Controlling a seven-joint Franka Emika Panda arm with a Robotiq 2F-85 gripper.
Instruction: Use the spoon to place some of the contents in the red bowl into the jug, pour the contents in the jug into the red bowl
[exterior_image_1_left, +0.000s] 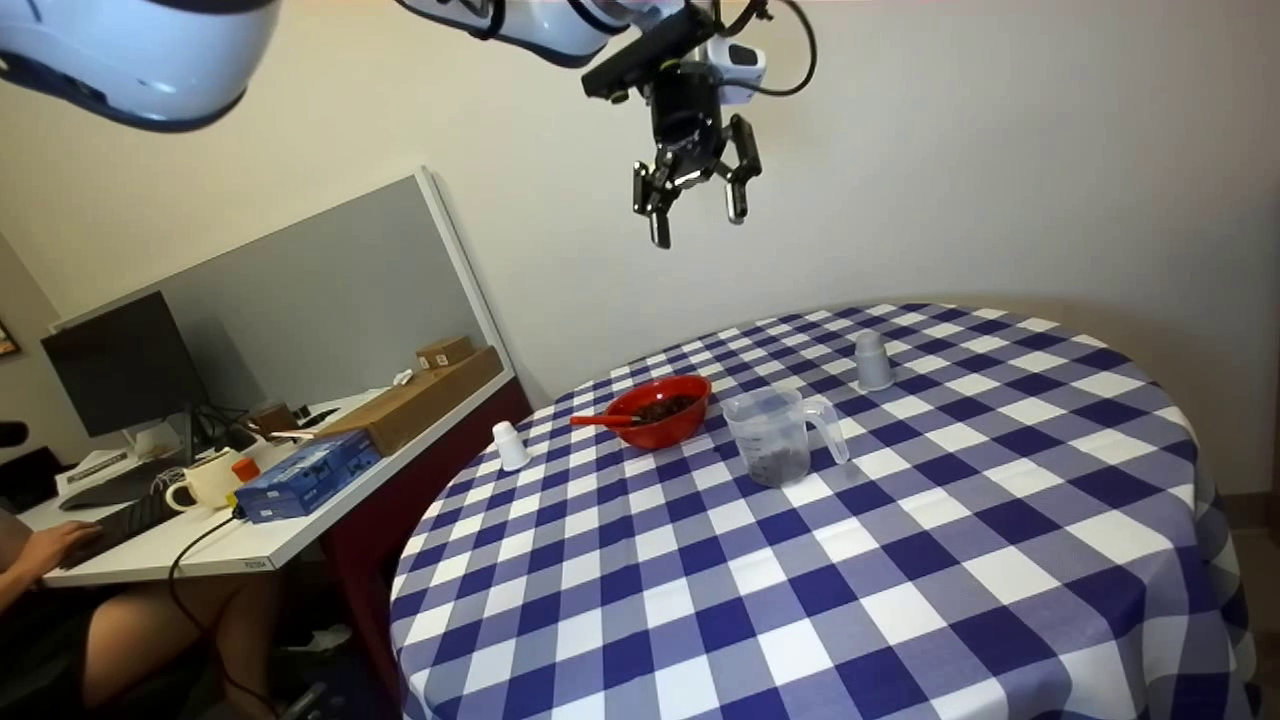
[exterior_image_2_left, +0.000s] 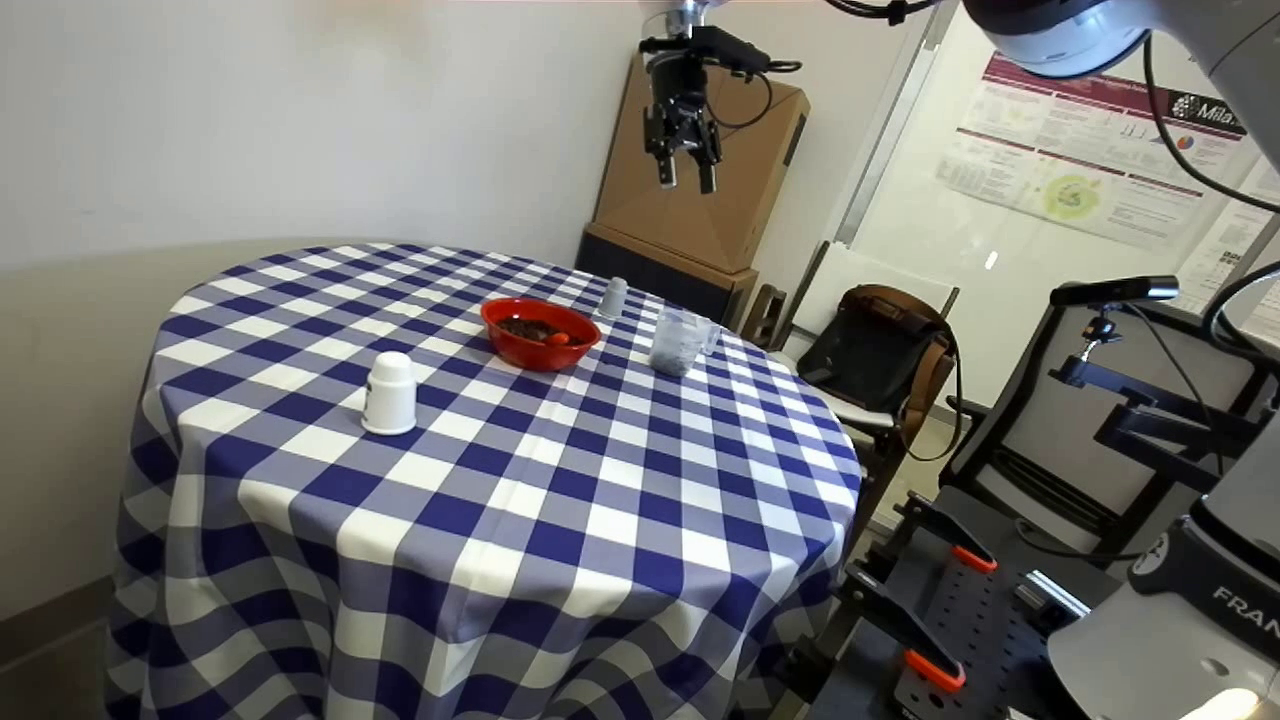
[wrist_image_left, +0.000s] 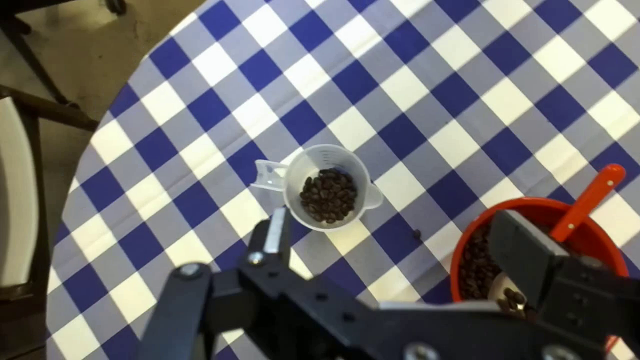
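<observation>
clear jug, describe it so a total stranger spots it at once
Find the round table draped in blue and white checks. On it, near but not touching the red bowl, stands the clear jug, dark beans in its bottom. Unlike the bowl, it is see-through, with a side handle and pouring spout.

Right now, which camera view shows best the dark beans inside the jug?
The wrist view: it looks down into the jug, so the beans on its bottom look distinct. In both exterior views, they are only a blurred greyish patch through the jug's side.
</observation>
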